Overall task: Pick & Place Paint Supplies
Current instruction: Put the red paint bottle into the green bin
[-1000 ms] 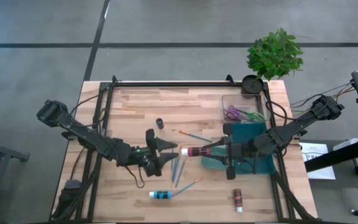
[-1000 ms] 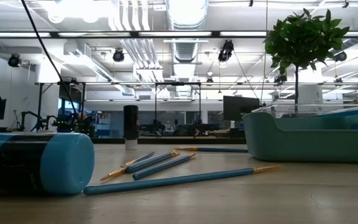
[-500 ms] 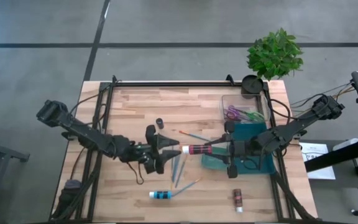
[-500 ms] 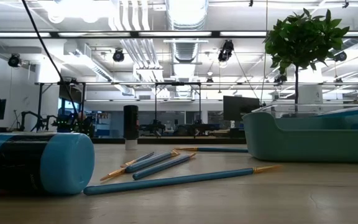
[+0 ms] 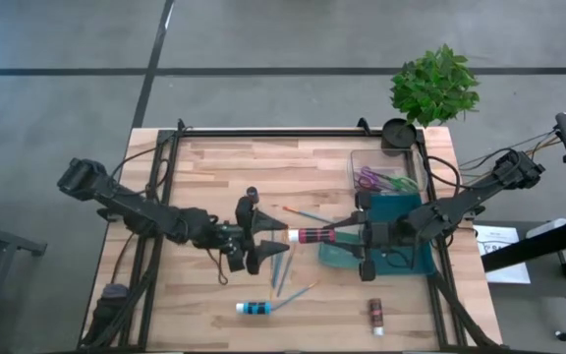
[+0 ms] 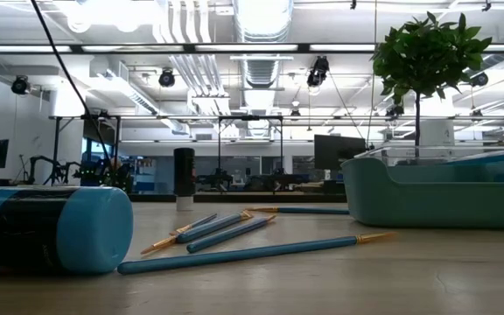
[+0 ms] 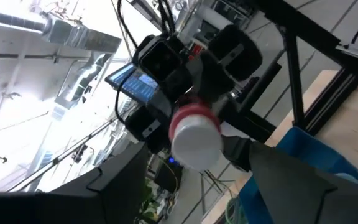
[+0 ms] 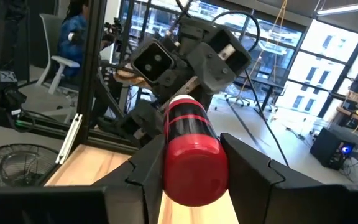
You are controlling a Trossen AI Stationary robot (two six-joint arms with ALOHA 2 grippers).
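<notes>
Grey concrete floor (image 5: 263, 39), bright ceiling strip lights (image 6: 261, 48), tall windows (image 8: 328, 81) beyond.

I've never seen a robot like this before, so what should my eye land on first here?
First, the pink paint tube held level in mid-air above the table's middle, gripped by the right gripper, its white cap pointing at the open left gripper. Below them blue paintbrushes lie scattered on the wooden table, with a teal tray at the right side.
</notes>
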